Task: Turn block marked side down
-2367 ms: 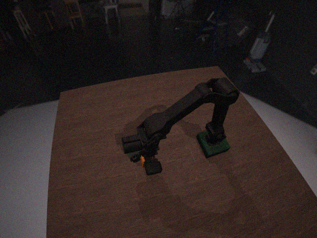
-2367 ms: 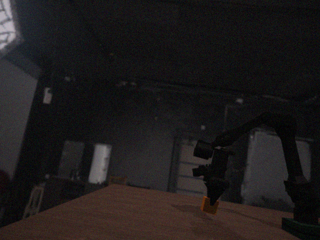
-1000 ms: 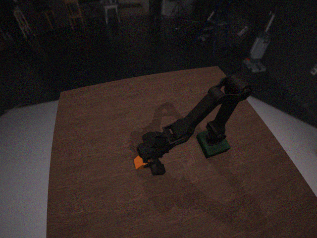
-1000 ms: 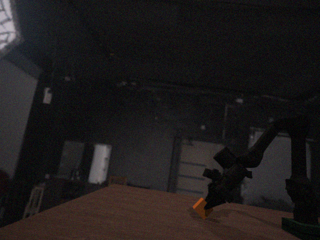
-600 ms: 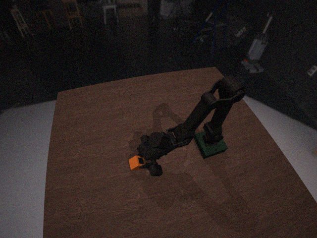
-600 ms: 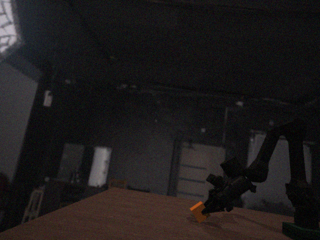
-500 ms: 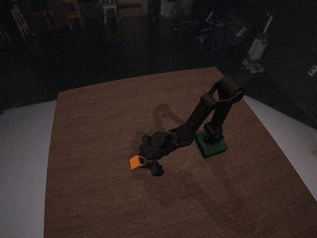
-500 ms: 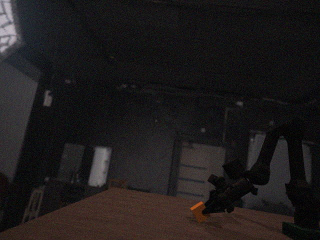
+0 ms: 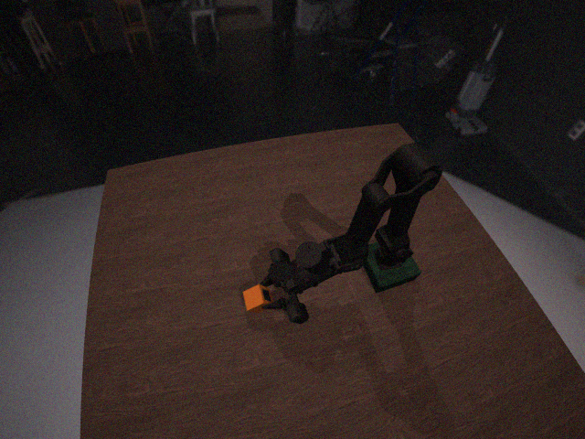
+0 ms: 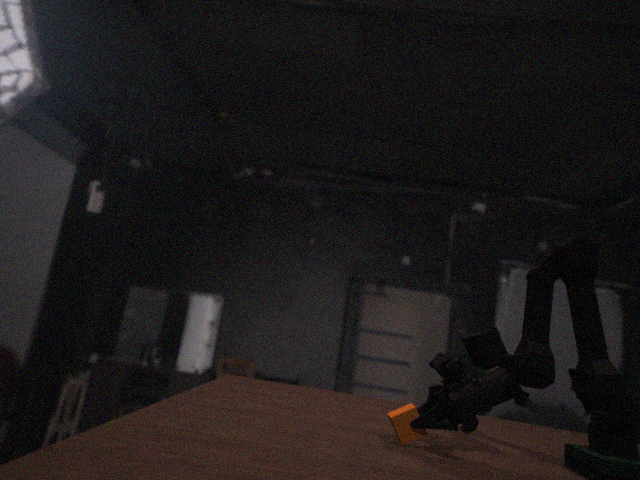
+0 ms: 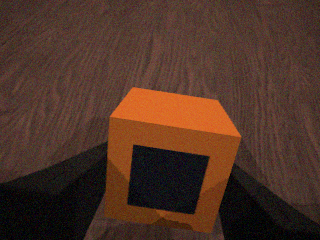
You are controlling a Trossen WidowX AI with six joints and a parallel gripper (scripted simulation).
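Observation:
The orange block (image 9: 253,298) (image 10: 403,423) (image 11: 172,115) has a dark square mark (image 11: 167,178) on one face. That marked face points sideways toward the wrist camera. My gripper (image 9: 268,296) (image 10: 419,421) (image 11: 167,157) is shut on the block, with one dark finger on each side of it. The arm reaches low and nearly level over the brown wooden table (image 9: 188,212) (image 10: 232,428) (image 11: 75,60). The block is tilted, with its lower corner just above or touching the table; I cannot tell which.
The arm's green base (image 9: 392,273) (image 10: 599,459) stands on the table to the right of the block. The table's left edge (image 9: 94,264) and right edge (image 9: 495,245) drop to a pale floor. The room behind is dark.

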